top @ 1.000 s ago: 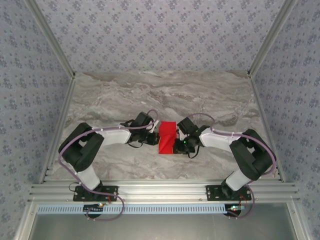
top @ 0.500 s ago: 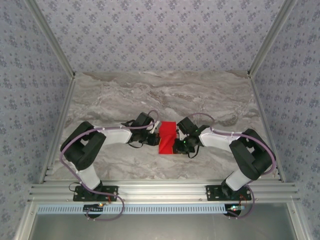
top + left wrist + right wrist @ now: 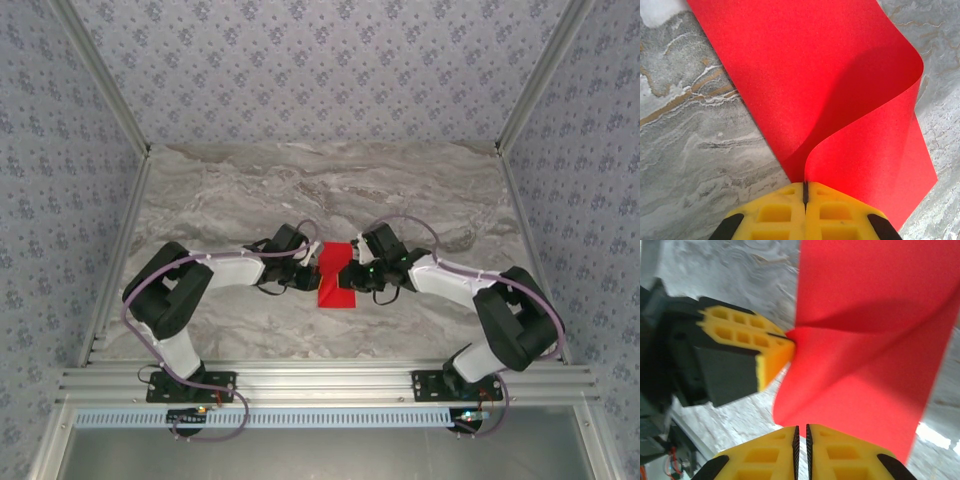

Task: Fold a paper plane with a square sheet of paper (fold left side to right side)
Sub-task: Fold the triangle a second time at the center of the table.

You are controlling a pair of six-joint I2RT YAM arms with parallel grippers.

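Marble table (image 3: pixel 230 190), both arms reaching inward to meet near its middle. The red square sheet of paper (image 3: pixel 335 290) sits between the two wrists. Part of it lies flat on the marble, and its left side is lifted and curls over in a soft, uncreased loop. The left gripper (image 3: pixel 804 186) has its yellow fingers pressed together, clamped on the raised edge. The right gripper (image 3: pixel 800 429) shows only a thin slit between its fingers; marble shows through it, with seemingly nothing pinched, though the view is blurred.
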